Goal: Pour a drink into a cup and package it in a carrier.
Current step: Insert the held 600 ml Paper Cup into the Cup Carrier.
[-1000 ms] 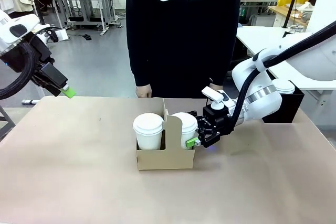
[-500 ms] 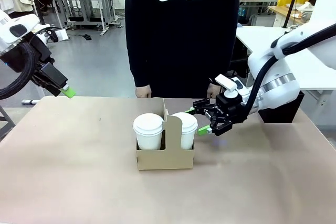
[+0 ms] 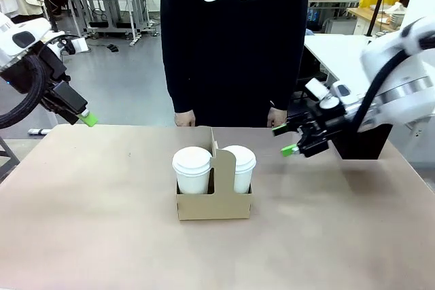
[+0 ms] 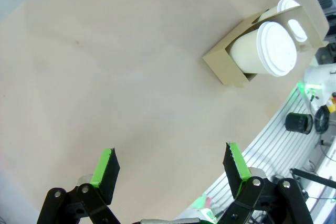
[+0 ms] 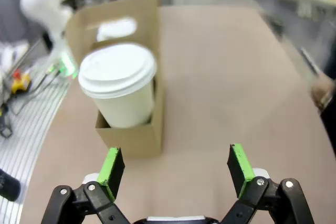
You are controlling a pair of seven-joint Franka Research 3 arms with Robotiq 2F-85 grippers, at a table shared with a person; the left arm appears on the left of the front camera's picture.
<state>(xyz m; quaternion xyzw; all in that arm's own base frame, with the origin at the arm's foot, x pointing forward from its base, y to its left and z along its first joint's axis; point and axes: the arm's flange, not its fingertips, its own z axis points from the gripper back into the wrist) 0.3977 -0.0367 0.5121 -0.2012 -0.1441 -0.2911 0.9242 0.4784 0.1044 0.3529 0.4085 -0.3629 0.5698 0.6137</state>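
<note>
A brown cardboard carrier stands mid-table with two lidded white cups in its slots, one on the left and one on the right. The drink is hidden; the lids cover whatever is inside. My right gripper hovers open and empty, to the right of the carrier and clear of it. In the right wrist view its fingers are spread wide, facing the nearer cup in the carrier. My left gripper hangs open above the table's far left; its wrist view shows the carrier far off.
A person in a black hoodie stands at the far edge, with hands resting near the table rim. A black box sits behind my right arm at the right. Bare brown tabletop surrounds the carrier.
My right gripper has drawn back from the right-hand cup, moving right and upward with its jaws open. The cup stays in its slot. The left arm has not moved.
</note>
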